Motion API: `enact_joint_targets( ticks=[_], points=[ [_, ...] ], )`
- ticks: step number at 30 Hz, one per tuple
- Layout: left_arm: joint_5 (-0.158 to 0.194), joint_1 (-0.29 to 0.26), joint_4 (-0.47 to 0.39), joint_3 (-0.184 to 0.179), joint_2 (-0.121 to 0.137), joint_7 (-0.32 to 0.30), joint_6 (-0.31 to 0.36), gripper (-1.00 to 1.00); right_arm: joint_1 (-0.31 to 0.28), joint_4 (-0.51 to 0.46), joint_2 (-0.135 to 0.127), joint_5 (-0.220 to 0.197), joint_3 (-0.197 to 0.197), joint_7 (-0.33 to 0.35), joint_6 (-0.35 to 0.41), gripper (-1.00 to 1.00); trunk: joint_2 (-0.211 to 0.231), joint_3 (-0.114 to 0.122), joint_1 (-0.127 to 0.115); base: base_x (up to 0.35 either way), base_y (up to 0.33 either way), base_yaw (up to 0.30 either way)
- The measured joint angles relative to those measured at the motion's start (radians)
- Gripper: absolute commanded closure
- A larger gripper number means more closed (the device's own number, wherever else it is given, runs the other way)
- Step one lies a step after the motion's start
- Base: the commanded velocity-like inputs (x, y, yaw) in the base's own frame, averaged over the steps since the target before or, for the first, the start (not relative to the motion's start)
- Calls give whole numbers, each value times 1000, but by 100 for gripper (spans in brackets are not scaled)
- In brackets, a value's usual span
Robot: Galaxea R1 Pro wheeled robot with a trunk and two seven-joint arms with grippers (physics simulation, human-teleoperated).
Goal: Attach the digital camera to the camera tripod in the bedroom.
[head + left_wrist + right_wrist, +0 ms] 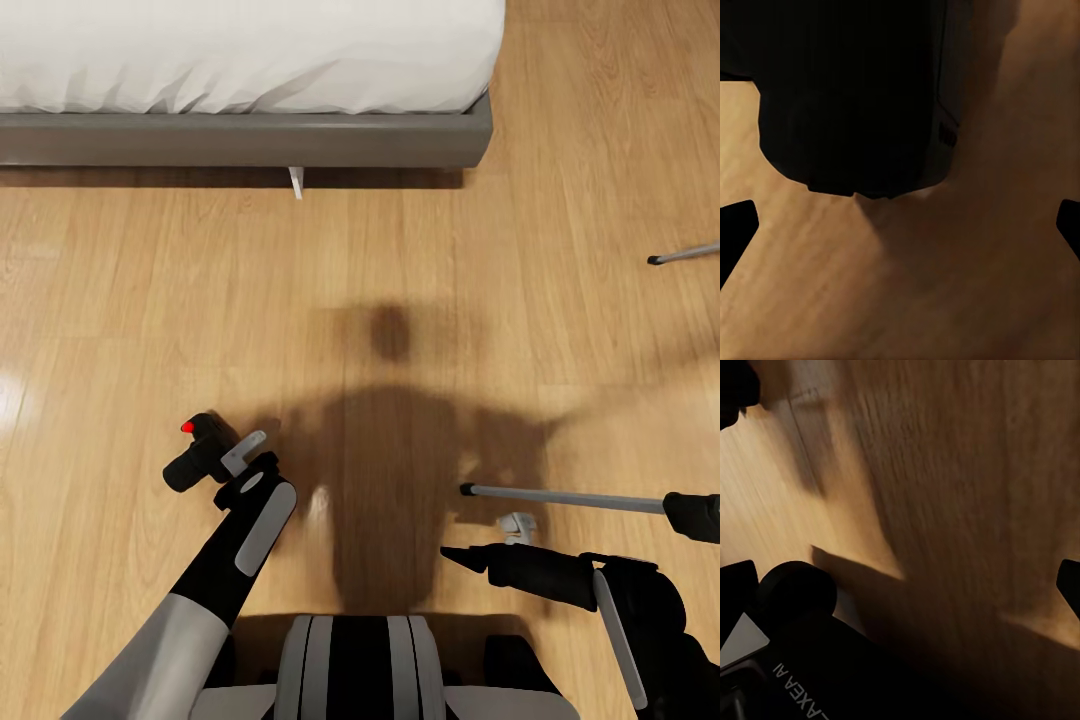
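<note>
Once the digital camera [200,455], now loose by the open left fingers [243,452], is carried toward the camera tripod [565,497] at three o'clock, alignment over its head is needed; right fingers' state cannot be told.

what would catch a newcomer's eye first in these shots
Probably the digital camera with its red button, at the tip of the left gripper low on the left on the wood floor. Next, the camera tripod, whose silver leg and black handle cross the lower right, and the white bed along the top.
</note>
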Motion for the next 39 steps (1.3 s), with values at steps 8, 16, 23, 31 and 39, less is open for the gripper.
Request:
enact_joint_targets(
  ticks=[8, 16, 23, 31, 39],
  points=[
    [-1, 0, 0, 1, 0, 1, 0, -100, 0, 0, 0, 0, 0, 0, 0, -100, 0, 0, 0, 0, 0, 0],
    [-1, 0, 0, 1, 1, 2, 0, -100, 0, 0, 0, 0, -1, 1, 0, -100, 0, 0, 0, 0, 0, 0],
    [-1, 0, 1, 2, 2, 2, 1, -100, 0, 0, 0, 0, -1, 1, 0, -100, 0, 0, 0, 0, 0, 0],
    [-1, 0, 2, 2, 11, 1, 2, -100, 0, 0, 0, 0, -2, 1, 0, -100, 0, 0, 0, 0, 0, 0],
    [0, 0, 1, 2, 13, 0, 3, -100, 0, 0, 0, 0, -2, 1, 0, -100, 0, 0, 0, 0, 0, 0]
  ],
)
